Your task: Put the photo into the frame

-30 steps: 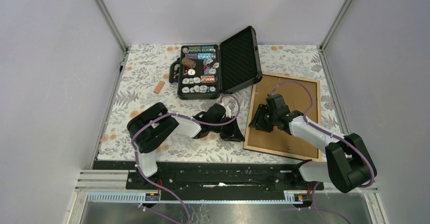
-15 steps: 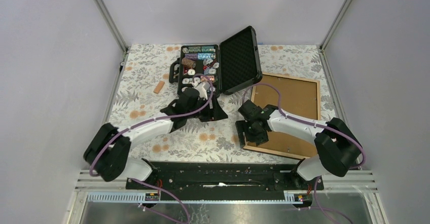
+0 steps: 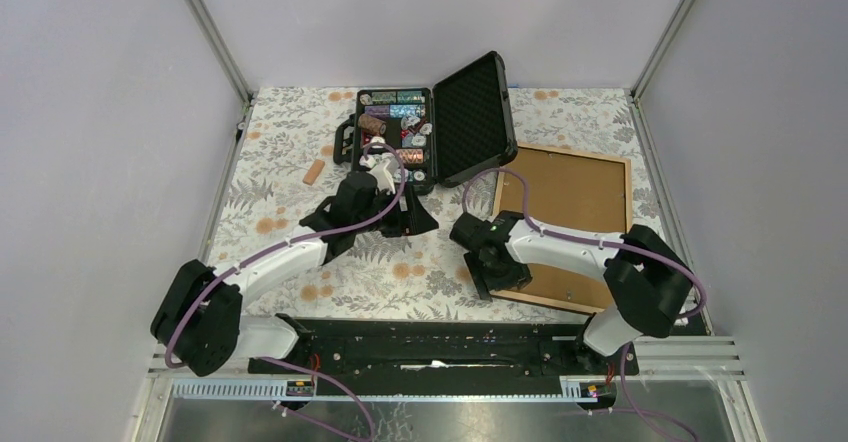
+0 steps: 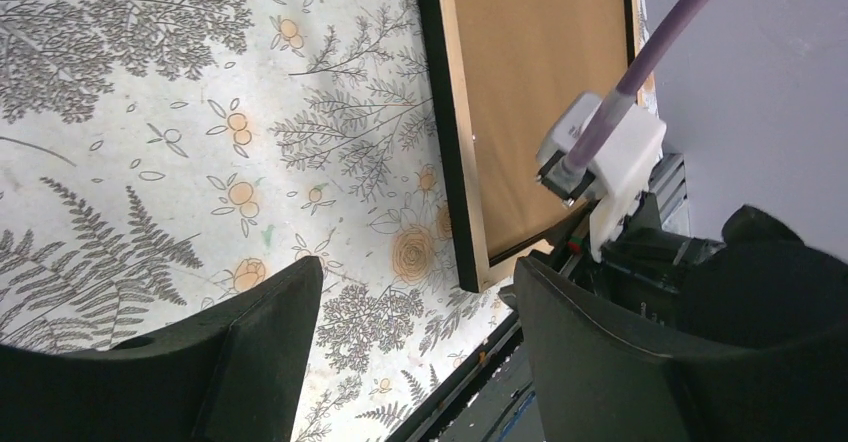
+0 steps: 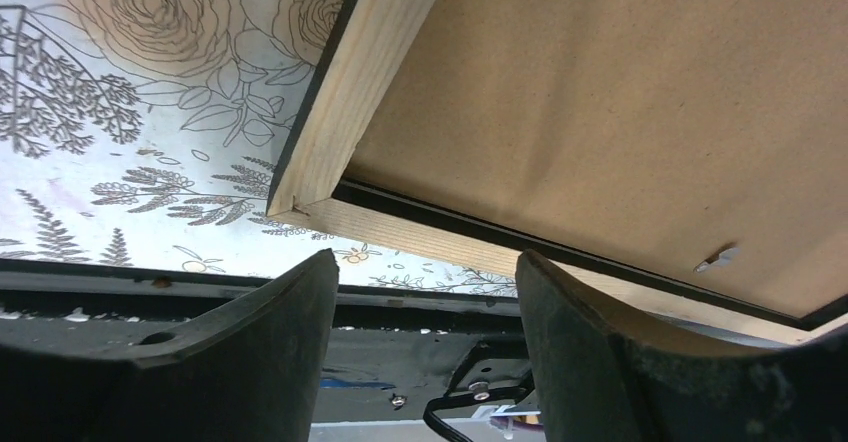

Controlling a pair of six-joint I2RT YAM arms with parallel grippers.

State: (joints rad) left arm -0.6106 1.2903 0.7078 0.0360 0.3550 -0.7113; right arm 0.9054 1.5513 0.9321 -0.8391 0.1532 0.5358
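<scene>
A second before, the right gripper [image 3: 497, 270] had been down on the left side of the frame [image 3: 580, 194] and the left gripper [image 3: 408, 220] had sat just beside its left edge. Now both had come off it. The right one hung over the frame's near-left corner. The left one had swung well away to the frame's left, towards the open poker case [image 3: 440, 132] beyond its far-left corner. Both pairs of jaws had parted, with nothing between them. I took that as a step just finished: whatever they had been pressing or steadying was let go.

The frame lay flat, back side up, with its brown backing board [image 5: 600, 92] filling the wooden rim. I could not see the photo anywhere, and I could not tell whether it lay under that board.

The overhead camera gave the whole layout but hid the jaws under the wrists. The left wrist view showed its dark fingers [image 4: 260, 362] spread wide over the patterned cloth, and the frame's black left edge beyond them. Only the right wrist view caught the light wood corner up close. It showed a black lip inside the rim and a small metal tab [image 5: 716, 258] lying on the board near the frame's near edge.
</scene>
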